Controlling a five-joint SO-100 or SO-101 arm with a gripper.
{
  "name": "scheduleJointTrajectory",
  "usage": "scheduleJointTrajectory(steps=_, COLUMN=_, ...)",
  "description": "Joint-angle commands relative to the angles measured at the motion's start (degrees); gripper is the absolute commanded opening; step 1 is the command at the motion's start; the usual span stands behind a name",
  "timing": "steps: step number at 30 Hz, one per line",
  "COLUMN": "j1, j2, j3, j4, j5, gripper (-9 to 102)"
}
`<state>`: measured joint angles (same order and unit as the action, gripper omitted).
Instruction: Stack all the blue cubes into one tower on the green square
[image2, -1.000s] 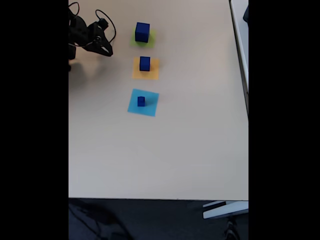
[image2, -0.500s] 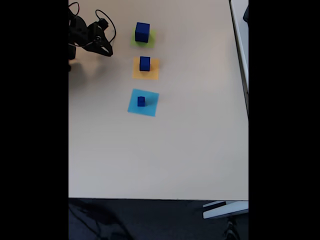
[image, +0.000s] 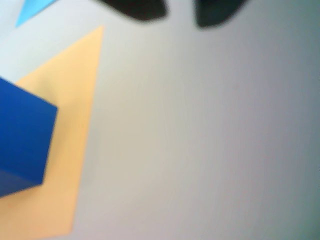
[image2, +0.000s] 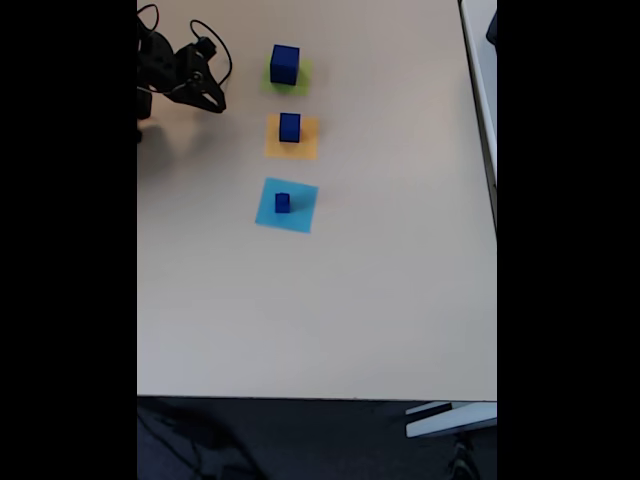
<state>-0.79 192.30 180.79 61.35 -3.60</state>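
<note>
The pale, matte table (image2: 350, 300) carried everything; three thin paper-like squares lay in a line down its far left part, apparently laid out as marked stations, each bearing one cube. The green square (image2: 302, 76) sat farthest, with the largest of the blue cubes (image2: 284, 63) on it, presumably the tower's base; nearer came the orange square (image2: 305, 143) with the middle cube (image2: 289, 126); nearest, the light-blue square (image2: 300, 212) with the smallest cube (image2: 283, 202). The cubes looked solid, sharp-edged and smooth; in the wrist view the middle cube's flat faces filled the left edge. The gripper (image2: 212, 100) hung to the left of the green square, well apart from every cube, holding nothing, its two dark fingers parted; nothing was stacked yet.
</note>
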Motion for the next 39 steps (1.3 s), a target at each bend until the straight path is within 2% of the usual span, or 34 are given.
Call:
scheduleJointTrajectory(steps=1, j1=-0.79, j2=1.49, j3=-0.18, j4=-0.09, j5=-0.53, gripper=0)
scheduleJointTrajectory(steps=14, j1=3.16, j2=1.49, j3=-1.49, j4=-9.40, j5=-5.54, gripper=0)
scheduleJointTrajectory(steps=28, j1=2.90, j2=1.49, j3=-3.34, j4=-11.25, j5=6.94, gripper=0)
scheduleJointTrajectory(steps=39, j1=2.90, j2=1.49, j3=-4.22, j4=-18.19, j5=-1.93, gripper=0)
